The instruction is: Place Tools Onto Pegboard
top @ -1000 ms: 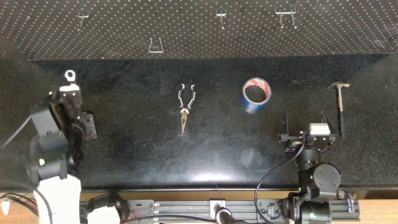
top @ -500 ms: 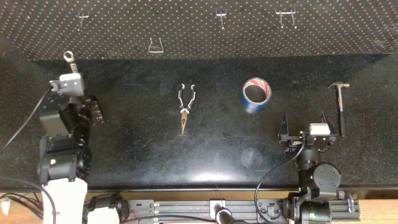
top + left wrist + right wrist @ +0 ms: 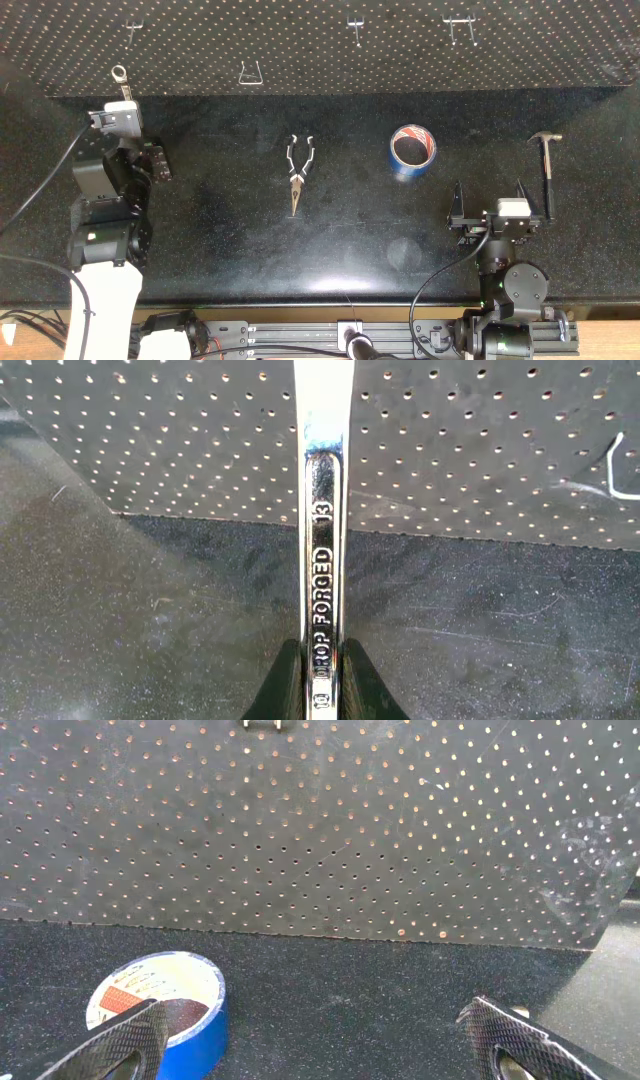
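L gripper (image 3: 322, 665) is clamped on the wrench (image 3: 322, 540) at its lower shank. The wrench's long axis runs straight away from the arm, ring end pointing at the pegboard (image 3: 400, 45) near its bottom edge, at the table's far left. R gripper (image 3: 488, 195) sits w/ fingers wide apart btwn the blue tape (image 3: 412, 151) and the hammer (image 3: 546, 170). Pliers (image 3: 300, 172) lie mid-table, tips toward the arms. The black speckled table (image 3: 220, 235) meets the board at the back.

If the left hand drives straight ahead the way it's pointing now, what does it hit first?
Probably the pegboard: the left hand is shut on the wrench, which sticks out toward it, so the wrench tip would touch first. Depth is unclear.
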Robot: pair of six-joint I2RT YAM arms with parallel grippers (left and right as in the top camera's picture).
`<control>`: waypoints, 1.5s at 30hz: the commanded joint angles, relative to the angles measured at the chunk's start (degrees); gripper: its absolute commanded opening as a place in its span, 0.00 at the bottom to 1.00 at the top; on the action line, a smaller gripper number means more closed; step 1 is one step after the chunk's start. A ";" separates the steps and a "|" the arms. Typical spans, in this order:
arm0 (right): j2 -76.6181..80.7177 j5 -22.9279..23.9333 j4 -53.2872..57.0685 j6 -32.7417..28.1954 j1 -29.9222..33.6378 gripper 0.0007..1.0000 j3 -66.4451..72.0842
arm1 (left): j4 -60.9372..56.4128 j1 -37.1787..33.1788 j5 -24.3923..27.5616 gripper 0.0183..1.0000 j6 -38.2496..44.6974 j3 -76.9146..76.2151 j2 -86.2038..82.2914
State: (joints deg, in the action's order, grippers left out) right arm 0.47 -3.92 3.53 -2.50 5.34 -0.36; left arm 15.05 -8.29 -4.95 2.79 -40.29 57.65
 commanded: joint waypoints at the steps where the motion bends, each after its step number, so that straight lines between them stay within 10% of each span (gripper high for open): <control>1: -0.42 0.50 0.33 -0.61 0.09 0.98 0.11 | -2.47 0.13 -0.85 0.01 0.90 -2.16 2.16; 45: -0.42 0.50 0.33 -0.61 0.09 0.98 0.11 | -9.75 0.13 -0.42 0.01 2.16 -4.85 13.03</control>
State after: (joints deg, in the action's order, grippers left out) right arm 0.47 -3.92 3.53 -2.50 5.34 -0.36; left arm 6.17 -8.29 -4.93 4.32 -43.35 70.02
